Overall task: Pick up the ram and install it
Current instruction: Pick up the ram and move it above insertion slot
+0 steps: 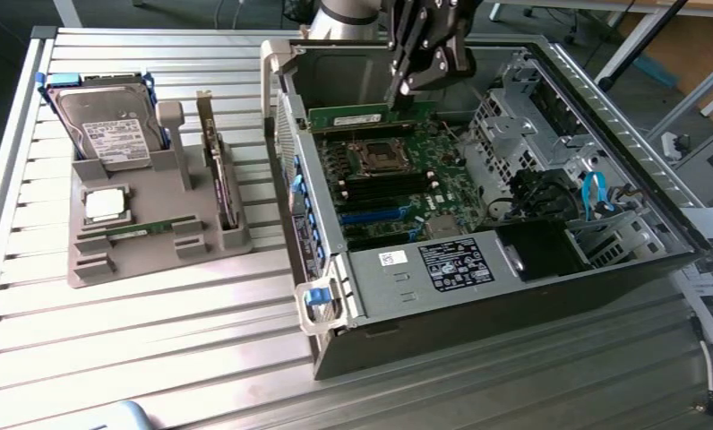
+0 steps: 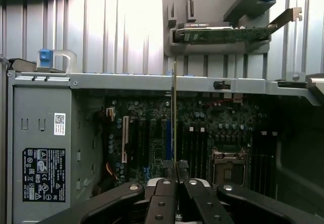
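Currently, the ram (image 1: 349, 116) is held pinched edge-on between the narrowed fingers of the gripper (image 1: 407, 88), inside the open computer case (image 1: 332, 296), above the motherboard (image 1: 392, 193), well away from the case's far wall, with clear room seen beneath its lower edge.

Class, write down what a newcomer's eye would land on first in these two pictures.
The open computer case stands on the slatted table, its green motherboard laid bare. Over the board, the gripper is shut on the ram. At the exterior view's left, a grey holder carries a hard drive.
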Controlling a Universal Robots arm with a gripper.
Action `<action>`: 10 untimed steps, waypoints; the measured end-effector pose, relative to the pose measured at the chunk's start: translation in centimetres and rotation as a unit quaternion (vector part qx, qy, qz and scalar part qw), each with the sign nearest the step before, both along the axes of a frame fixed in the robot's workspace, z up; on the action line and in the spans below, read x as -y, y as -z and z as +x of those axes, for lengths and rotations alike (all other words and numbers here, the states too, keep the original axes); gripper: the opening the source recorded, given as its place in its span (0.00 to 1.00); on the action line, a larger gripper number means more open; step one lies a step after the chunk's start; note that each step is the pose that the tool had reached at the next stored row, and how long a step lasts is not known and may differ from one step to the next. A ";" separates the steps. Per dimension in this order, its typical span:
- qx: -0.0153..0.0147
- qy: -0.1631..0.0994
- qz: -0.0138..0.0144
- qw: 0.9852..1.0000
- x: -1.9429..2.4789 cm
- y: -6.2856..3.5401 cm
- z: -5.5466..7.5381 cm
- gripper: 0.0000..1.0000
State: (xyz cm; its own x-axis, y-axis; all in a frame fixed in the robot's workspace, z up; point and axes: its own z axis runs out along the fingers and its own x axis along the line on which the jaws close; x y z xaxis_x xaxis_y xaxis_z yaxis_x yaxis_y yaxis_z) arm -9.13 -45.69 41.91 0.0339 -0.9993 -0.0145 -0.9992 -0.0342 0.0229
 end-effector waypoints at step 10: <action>0.000 0.000 0.000 1.000 -0.01 0.00 0.3 0.12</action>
State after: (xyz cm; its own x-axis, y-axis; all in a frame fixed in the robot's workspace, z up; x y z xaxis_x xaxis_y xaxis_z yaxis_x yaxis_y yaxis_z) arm -8.82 -45.69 41.91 0.0339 -0.9993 -0.0149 -0.9992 -0.0342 0.0228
